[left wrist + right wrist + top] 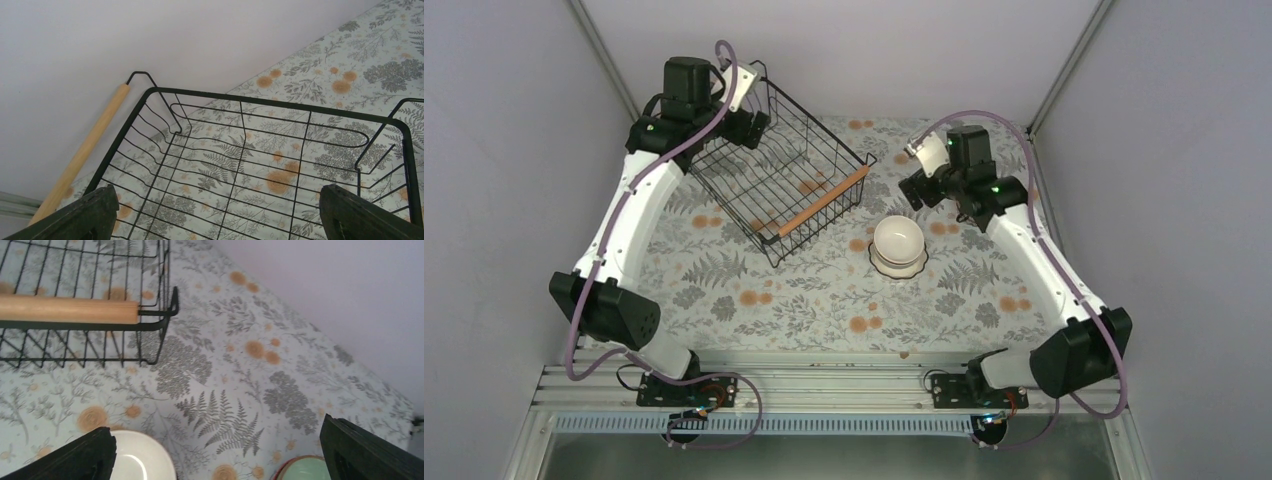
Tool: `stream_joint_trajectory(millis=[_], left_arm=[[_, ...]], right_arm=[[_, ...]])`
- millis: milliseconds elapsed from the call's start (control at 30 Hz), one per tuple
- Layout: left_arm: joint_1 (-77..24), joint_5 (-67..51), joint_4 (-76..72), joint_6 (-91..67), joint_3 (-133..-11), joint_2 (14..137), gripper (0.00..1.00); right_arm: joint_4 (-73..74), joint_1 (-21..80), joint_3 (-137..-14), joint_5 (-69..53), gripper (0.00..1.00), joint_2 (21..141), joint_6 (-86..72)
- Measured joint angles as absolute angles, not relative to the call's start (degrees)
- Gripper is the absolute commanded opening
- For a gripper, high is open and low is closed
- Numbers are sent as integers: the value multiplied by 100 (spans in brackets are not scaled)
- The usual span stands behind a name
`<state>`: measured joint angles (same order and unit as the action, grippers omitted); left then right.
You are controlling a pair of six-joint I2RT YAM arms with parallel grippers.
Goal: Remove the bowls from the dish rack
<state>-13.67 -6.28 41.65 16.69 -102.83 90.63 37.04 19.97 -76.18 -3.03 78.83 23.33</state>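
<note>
The dish rack [769, 175] sits askew toward the far left corner of the bench [774, 300], and the flowered cloth shows through its wire floor in every part that can be seen, with no bowl inside. Near the middle of the bench, a little toward the right edge and just off the rack's near wooden handle [824, 200], a white bowl [898, 236] sits nested in a wider scallop-edged bowl [896, 266]. The left pincer [749, 125] hangs over the rack's far end with its fingers spread wide and nothing between them. The right pincer [921, 188] hangs above the cloth between the rack and the far right corner, also spread wide and holding nothing. The left wrist view looks down into the bare rack and shows the rack's other wooden handle [80, 155] lying close against the wall. The right wrist view catches a pale green bowl [302, 469] with a reddish rim at its bottom edge, on the cloth apart from the white one; the overhead view does not show that bowl.
</note>
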Motion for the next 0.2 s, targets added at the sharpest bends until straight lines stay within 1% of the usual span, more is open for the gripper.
stream_joint_trajectory(millis=[200], left_arm=[[-1363, -655, 4167, 1594, -10283, 9067, 100]], right_arm=[[3330, 1728, -7319, -64, 100, 7719, 2329]])
